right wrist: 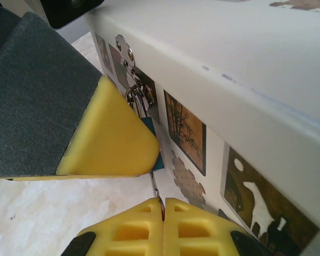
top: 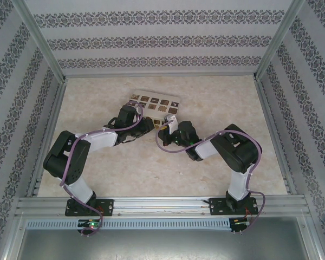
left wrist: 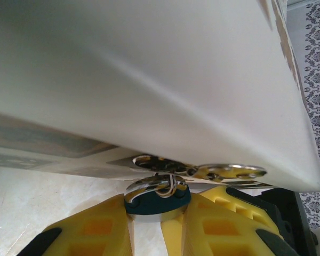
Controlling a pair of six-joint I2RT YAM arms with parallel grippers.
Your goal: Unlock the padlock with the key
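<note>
The blue padlock (left wrist: pixel 157 201) sits between my left gripper's (left wrist: pixel 158 214) yellow fingers, which are shut on its body. Its silver shackle (left wrist: pixel 156 184) hooks through the hasp (left wrist: pixel 229 172) of the cream box (left wrist: pixel 165 80). In the right wrist view a sliver of the padlock (right wrist: pixel 156 158) shows behind the left gripper's finger (right wrist: pixel 109 138). My right gripper (right wrist: pixel 162 205) is shut on the key (right wrist: pixel 155 185), a thin dark strip that runs up to the padlock's underside. From above, the left gripper (top: pixel 149 125) and right gripper (top: pixel 166 132) meet at the box's near side.
The cream box with brown picture tiles (top: pixel 154 103) lies on the marbled table (top: pixel 124 173) at mid-back. Its side wall with pictures (right wrist: pixel 184 125) stands close beyond both grippers. Patterned walls and metal posts enclose the table.
</note>
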